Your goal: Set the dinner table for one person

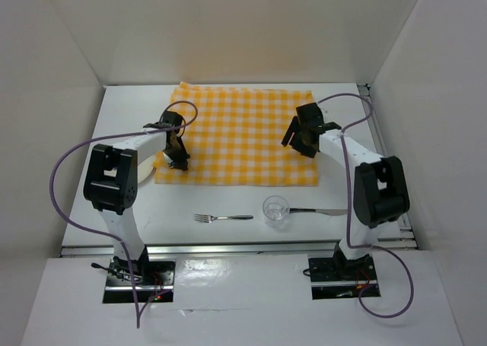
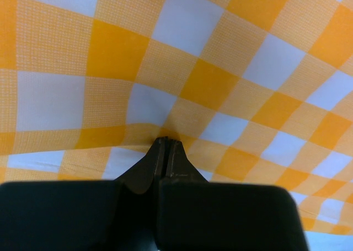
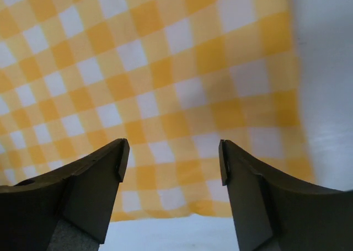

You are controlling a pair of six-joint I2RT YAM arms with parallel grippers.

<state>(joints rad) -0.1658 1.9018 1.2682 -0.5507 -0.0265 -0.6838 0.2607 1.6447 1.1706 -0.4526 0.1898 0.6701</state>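
Top view: table (image 1: pixel 228 201) is seen with the checked cloth (image 1: pixel 243 137) spread at far centre; fork (image 1: pixel 223 217), glass (image 1: pixel 275 209) and knife (image 1: pixel 319 211) are laid along the near edge. Left gripper (image 1: pixel 179 162) is set at the cloth's near-left corner, right gripper (image 1: pixel 299 139) over its right edge.
Left wrist: fingers are closed tight, a cloth fold is pinched.
Right wrist: jaws are spread wide, nothing is held.

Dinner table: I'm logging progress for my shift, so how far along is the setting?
Done: the checked cloth lies spread on the dinner table. In hand: the left gripper is shut on the cloth's near-left edge, while the right gripper hangs open over its right side. Left: fork, glass and knife lie on bare table near the arms, off the cloth.
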